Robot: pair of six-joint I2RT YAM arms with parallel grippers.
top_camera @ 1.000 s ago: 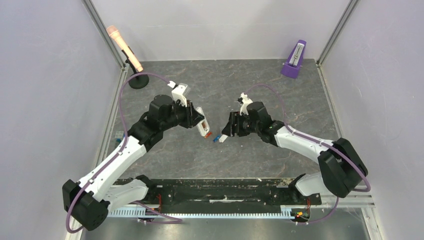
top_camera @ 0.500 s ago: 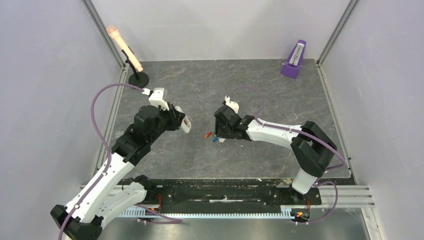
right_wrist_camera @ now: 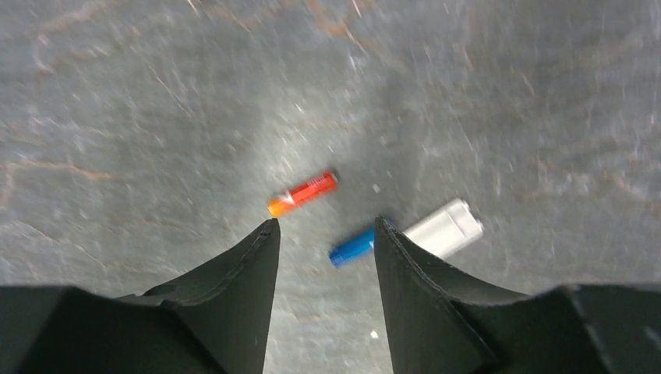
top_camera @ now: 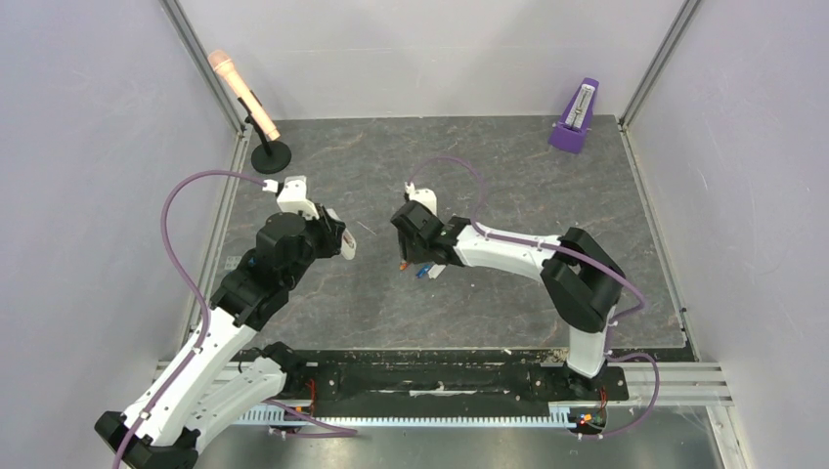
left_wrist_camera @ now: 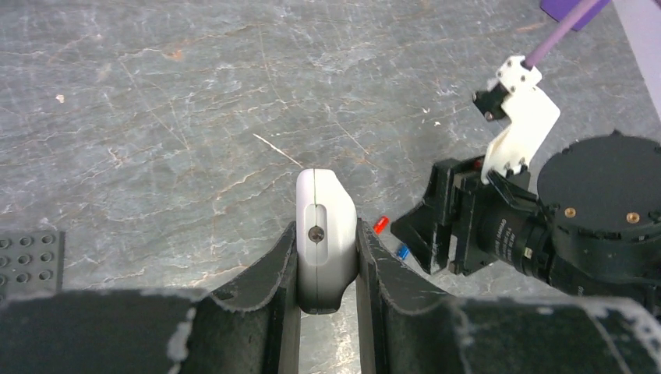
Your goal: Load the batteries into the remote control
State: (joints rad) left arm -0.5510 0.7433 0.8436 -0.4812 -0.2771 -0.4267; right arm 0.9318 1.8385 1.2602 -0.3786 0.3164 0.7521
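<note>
Left jaws clamp the remote [left_wrist_camera: 323, 202]; the red battery [right_wrist_camera: 302, 192] and blue battery [right_wrist_camera: 352, 246] lie loose on the tabletop [left_wrist_camera: 156, 117] below the parted right jaws.
The left arm [top_camera: 210, 332] rises from its base and reaches inward, wrist aimed right. Its jaws grip the remote by both sides, a thin edge facing the wrist camera, the long axis running crosswise to the fingers. Between the arms the two batteries lie near each other, slanted and roughly parallel. A white piece [right_wrist_camera: 444, 227] sits just beside the blue one. The right arm stretches left with its elbow raised, jaws apart and empty, pointing down over the batteries.
</note>
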